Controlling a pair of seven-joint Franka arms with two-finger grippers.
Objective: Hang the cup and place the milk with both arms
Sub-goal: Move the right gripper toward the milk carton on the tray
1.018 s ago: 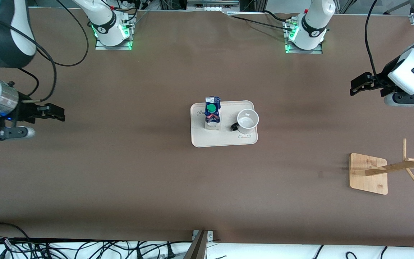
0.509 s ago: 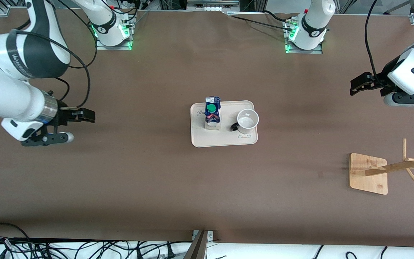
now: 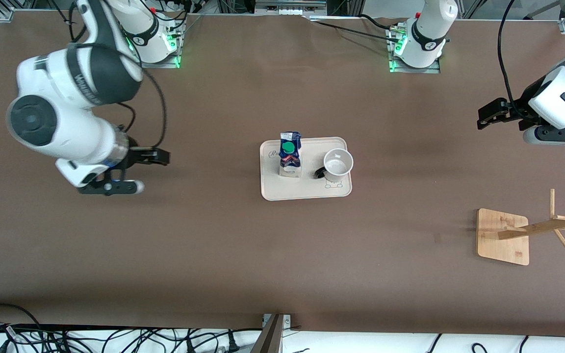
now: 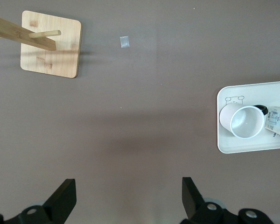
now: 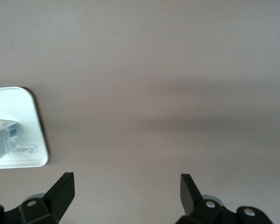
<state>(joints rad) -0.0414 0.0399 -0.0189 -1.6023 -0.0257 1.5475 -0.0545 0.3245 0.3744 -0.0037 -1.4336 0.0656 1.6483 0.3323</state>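
The cup (image 3: pixel 338 163), white with a black handle, stands upright on a white tray (image 3: pixel 307 191) at mid-table. Beside it on the tray, toward the right arm's end, stands the milk (image 3: pixel 290 156), blue-topped with a green cap. My right gripper (image 3: pixel 164 157) hovers open and empty over bare table, between the right arm's end and the tray. The right wrist view shows its fingers wide apart (image 5: pixel 127 191), with the tray's corner (image 5: pixel 18 102) and the milk (image 5: pixel 2 137) ahead. My left gripper (image 3: pixel 482 117) waits open over the left arm's end; the left wrist view (image 4: pixel 128 196) shows the cup (image 4: pixel 245 121).
A wooden rack with a square base (image 3: pixel 503 237) and pegged pole (image 3: pixel 547 226) stands toward the left arm's end, nearer the front camera than the tray. A small tape mark (image 3: pixel 437 238) lies beside it. Cables run along the nearest table edge.
My right arm has swung in from its end of the table toward the tray, gripper still open. The left arm, cup and milk have not moved.
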